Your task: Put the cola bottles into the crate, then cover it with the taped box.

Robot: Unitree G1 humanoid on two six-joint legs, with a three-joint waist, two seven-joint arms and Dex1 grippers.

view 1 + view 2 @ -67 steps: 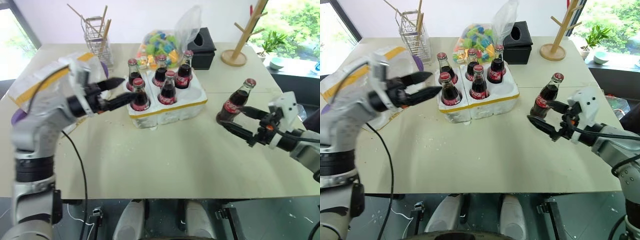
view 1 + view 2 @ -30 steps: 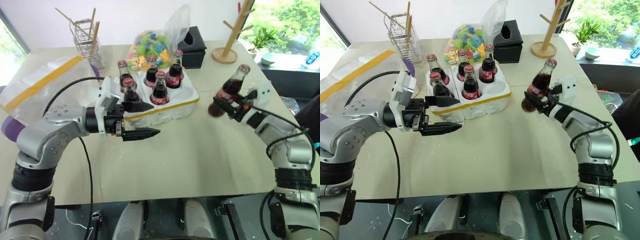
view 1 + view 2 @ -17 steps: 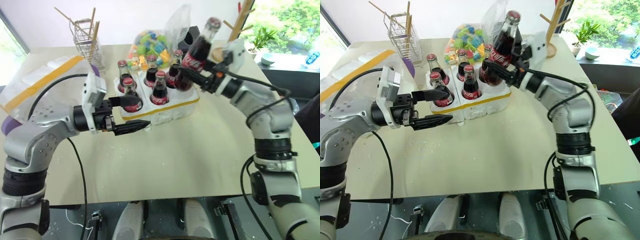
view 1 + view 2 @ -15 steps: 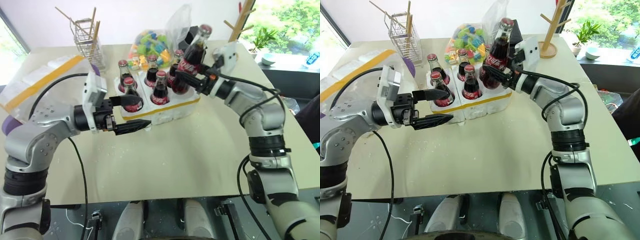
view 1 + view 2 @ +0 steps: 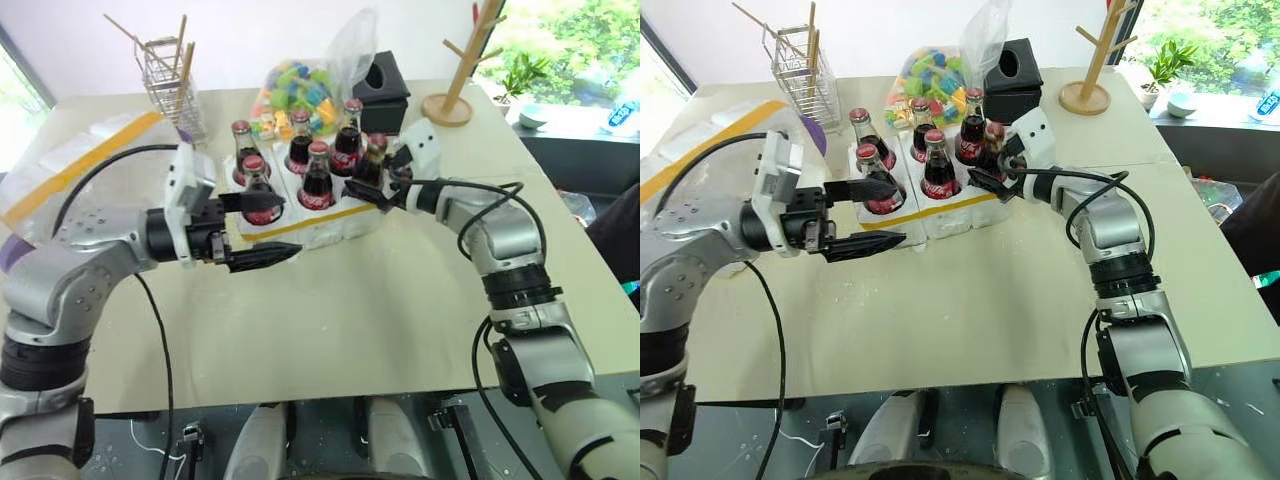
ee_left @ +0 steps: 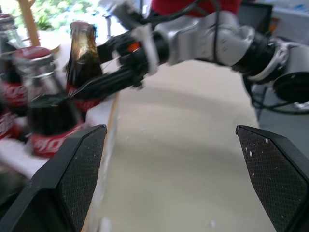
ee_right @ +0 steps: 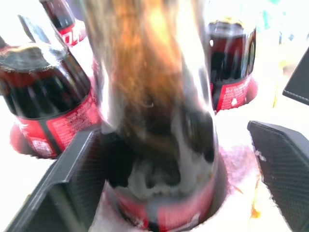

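I see all six cola bottles [image 5: 925, 165] standing in the crate [image 5: 940, 215], upper centre on the worktop [image 5: 970, 300]. Right claw [image 5: 992, 172] released, fingers spread either side of the sixth bottle [image 7: 154, 121]. Left claw [image 5: 868, 215] released, just left of crate

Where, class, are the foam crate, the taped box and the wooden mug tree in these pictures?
crate [image 5: 345, 222]: left eye view, front wall by the yellow stripe.
taped box [image 5: 75, 168]: left eye view, yellow tape band on top.
wooden mug tree [image 5: 1086, 98]: right eye view, round base.
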